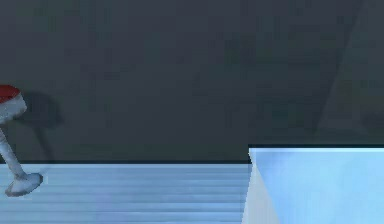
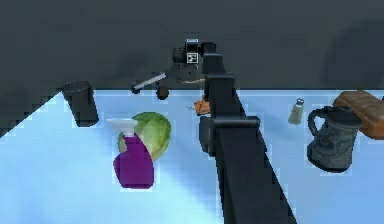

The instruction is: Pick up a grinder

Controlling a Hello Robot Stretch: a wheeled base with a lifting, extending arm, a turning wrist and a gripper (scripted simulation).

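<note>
Pale-blue tabletop (image 2: 60, 170) bears the dark arm (image 2: 240, 160), which reaches toward twelve o'clock. From the gripper (image 2: 148, 83), a grey jug (image 2: 333, 140) stands near four o'clock. A green lettuce (image 2: 155, 130) and a purple spray bottle (image 2: 132, 165) lie to the lower left, and a dark cylinder (image 2: 80, 103) at nine. The small pale grinder (image 2: 297, 110) stands at three o'clock, well apart. How the jaws stand cannot be told, nor whether the gripper holds anything.

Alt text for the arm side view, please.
The robot's dark arm reaches across a pale blue tabletop, its pincer near the far edge. Left of the arm lie a green leafy head and a purple spray bottle; right of it stand a small pale shaker and a grey jug.
</note>
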